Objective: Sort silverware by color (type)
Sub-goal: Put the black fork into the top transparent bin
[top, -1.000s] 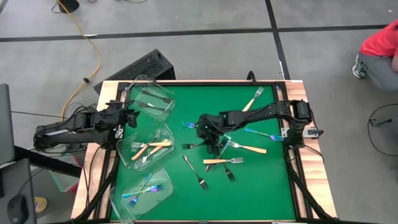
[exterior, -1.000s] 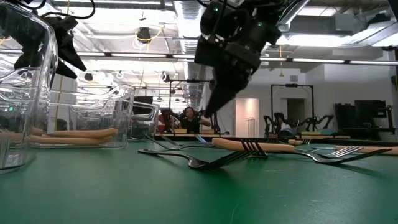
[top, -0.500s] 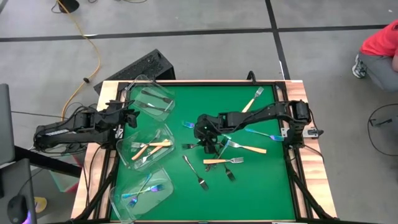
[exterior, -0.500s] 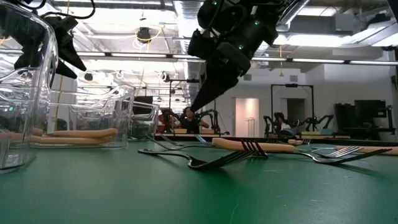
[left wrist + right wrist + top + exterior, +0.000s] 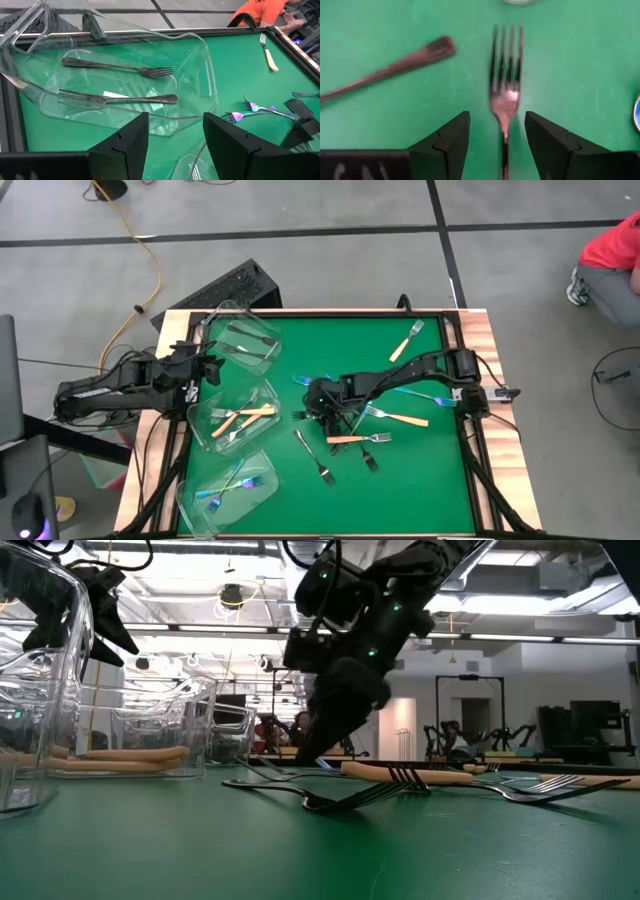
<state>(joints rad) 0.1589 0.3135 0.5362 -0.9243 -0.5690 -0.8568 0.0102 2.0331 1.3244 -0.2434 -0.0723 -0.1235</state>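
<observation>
Right pincer (image 5: pixel 497 137) lower, astride grey fork (image 5: pixel 505 85).

Glossy silver-grey metal fork (image 5: pixel 505 95) on matt green felt-like table mat (image 5: pixel 420 480) — smooth clear plastic tub (image 5: pixel 200 90), shiny iridescent blue-purple fork (image 5: pixel 260 114), matt cream-handled fork (image 5: pixel 406 340), pale wooden table edge (image 5: pixel 484 330).

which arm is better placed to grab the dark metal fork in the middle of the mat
Right. The right hand is already low over the mat, open, with the dark metal fork lined up between its fingers. The left hand waits open at the table's left edge, over the tub of metal forks, far from it.
</observation>
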